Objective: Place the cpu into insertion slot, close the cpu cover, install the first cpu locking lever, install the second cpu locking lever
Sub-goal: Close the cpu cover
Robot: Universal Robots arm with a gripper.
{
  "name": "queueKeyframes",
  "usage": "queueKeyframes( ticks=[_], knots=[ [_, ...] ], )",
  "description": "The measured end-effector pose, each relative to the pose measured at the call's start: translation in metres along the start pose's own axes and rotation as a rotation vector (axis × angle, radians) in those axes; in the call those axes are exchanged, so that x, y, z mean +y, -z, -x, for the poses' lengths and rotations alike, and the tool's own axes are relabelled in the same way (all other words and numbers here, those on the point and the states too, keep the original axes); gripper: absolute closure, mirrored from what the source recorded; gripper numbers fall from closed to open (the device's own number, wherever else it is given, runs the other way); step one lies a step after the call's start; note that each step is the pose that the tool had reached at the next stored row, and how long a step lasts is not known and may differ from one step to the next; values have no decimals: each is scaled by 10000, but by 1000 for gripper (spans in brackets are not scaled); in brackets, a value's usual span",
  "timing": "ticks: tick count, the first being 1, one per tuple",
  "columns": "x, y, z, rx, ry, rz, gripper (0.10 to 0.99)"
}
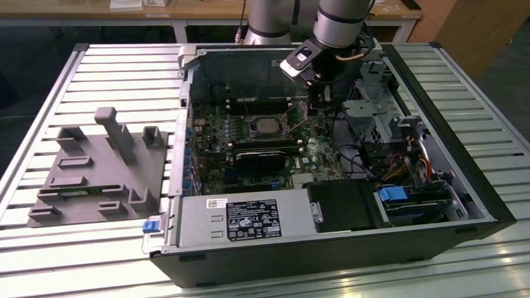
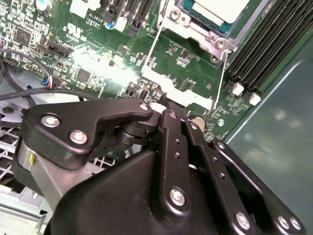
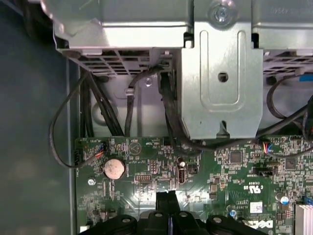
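Just one cpu [image 1: 267, 126] sits in one insertion slot [image 1: 250, 131].

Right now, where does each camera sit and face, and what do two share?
Exterior view: off the arm, looking down into the black computer case; grey arm and gripper show.
Second wrist view: at the wrist, past the gripper toward the green circuit board and silvery square cpu.
First wrist view: at the wrist, facing the silvery metal cage; gripper shows.
Both wrist views share that board.

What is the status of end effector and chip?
End effector shut, low over board beside socket. Chip seated in socket. Black cables nearby.
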State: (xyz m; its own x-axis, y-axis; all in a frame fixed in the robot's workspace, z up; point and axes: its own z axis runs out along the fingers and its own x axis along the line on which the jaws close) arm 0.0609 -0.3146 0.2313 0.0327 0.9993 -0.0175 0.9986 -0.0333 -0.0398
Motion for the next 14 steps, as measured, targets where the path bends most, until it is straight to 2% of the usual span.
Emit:
queueKeyframes(
  ticks=[7,14],
  knots=[
    [-99,-4,-14,16,-21,75,984],
    [-259,-10,-19,29,-29,226,984]
  ],
)
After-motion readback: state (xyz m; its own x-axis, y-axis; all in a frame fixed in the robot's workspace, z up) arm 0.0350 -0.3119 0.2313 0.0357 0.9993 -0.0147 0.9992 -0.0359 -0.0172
